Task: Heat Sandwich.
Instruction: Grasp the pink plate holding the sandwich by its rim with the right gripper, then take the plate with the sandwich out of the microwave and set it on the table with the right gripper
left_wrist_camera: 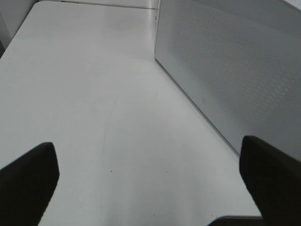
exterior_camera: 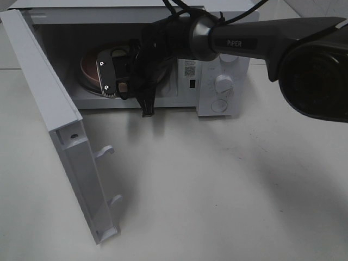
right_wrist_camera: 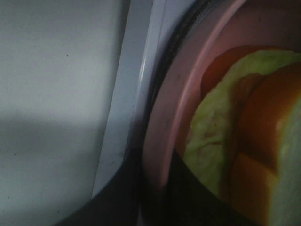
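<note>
The white microwave stands at the back with its door swung wide to the left. Inside lies the round pink plate. My right gripper reaches into the cavity from the right and covers the sandwich in the high view. The right wrist view shows the sandwich close up on the plate, with green lettuce and an orange-brown edge. There my right gripper has a dark finger on either side of the plate's rim. My left gripper hangs open over bare table, holding nothing.
The open door juts toward the table's front left, with two latch hooks on its edge. Knobs sit on the microwave's right panel. A white dotted panel of the microwave stands close beside my left gripper.
</note>
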Available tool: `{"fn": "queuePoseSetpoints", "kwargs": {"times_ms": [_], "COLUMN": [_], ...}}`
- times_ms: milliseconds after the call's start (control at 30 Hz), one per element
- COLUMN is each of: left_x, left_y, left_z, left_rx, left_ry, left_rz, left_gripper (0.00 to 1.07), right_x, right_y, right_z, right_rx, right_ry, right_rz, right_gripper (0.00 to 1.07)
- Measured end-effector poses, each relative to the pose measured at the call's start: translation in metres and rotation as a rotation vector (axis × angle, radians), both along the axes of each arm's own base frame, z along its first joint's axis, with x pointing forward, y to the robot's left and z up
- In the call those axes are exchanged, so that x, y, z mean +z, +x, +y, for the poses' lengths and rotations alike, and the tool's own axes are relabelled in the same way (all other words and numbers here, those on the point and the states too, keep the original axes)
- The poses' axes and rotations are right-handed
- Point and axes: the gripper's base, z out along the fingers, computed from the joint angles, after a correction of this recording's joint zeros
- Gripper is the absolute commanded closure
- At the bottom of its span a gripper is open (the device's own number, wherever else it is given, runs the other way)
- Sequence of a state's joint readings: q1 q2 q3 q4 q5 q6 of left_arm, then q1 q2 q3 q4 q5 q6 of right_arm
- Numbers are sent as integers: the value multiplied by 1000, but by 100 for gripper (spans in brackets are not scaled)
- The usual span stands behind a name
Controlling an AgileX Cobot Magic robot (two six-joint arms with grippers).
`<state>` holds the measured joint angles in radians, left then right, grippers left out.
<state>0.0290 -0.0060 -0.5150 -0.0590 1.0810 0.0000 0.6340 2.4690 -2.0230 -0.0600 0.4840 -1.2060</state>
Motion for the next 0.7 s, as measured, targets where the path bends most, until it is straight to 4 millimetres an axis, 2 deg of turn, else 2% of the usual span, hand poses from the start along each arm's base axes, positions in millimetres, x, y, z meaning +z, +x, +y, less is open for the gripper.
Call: {"fn": "queuePoseSetpoints", "kwargs": {"times_ms": [400, 700], "left_x": [0, 0], "left_y": [0, 0], "left_z": [0, 0], "left_rx": [0, 0], "left_ry": [0, 0], "left_rz": [0, 0], "left_gripper": [8, 8], "right_x": [4, 8], "right_y": [-1, -18], "right_z": [-2, -15], "right_rx": [12, 138], "right_ry": [-22, -104], "right_rz": [-8, -29], "right_gripper": [107, 107]}}
